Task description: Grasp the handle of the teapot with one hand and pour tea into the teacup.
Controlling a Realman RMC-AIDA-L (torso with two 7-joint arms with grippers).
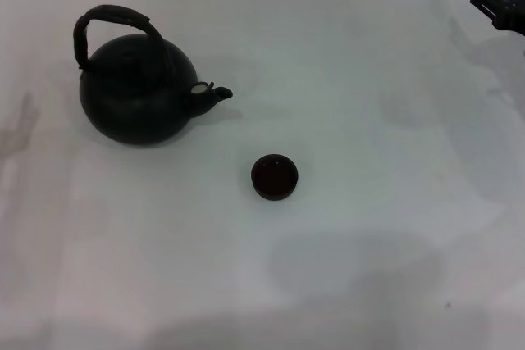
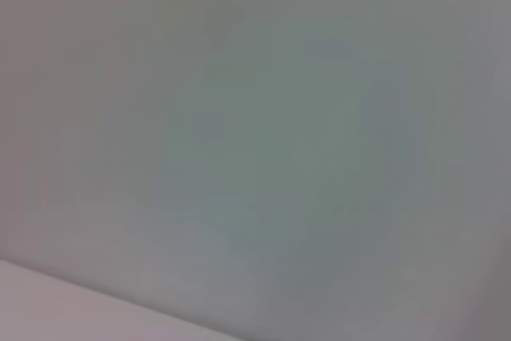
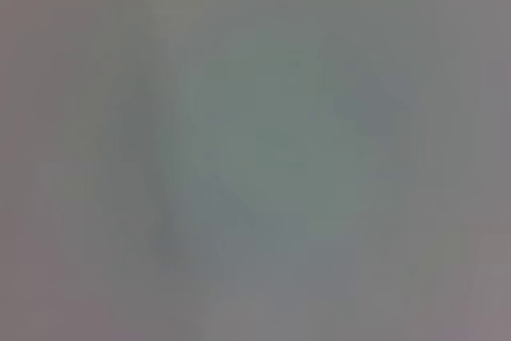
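- Teapot [image 1: 138,96]: black, round, upright on the white table [image 1: 369,227], at about 10 o'clock from the table centre in the head view.
- Teacup [image 1: 274,176]: small, dark, upright, nearest to the robot of the task items. It stands near the table centre, at about 4 o'clock from the teapot and apart from it.
- Spout [image 1: 215,93]: short, projecting from the teapot body toward 3 o'clock, with a pale spot at its base.
- Handle [image 1: 115,20]: dark arch rising over the teapot body, standing up; nothing touches it.
- Right gripper [image 1: 499,4]: only a dark part shows at the far table edge, at about 2 o'clock, well apart from teapot and teacup. Whether it is wide or narrow cannot be told.
- Left gripper: not visible in any view.
- Wrist views: both show only a plain pale surface.
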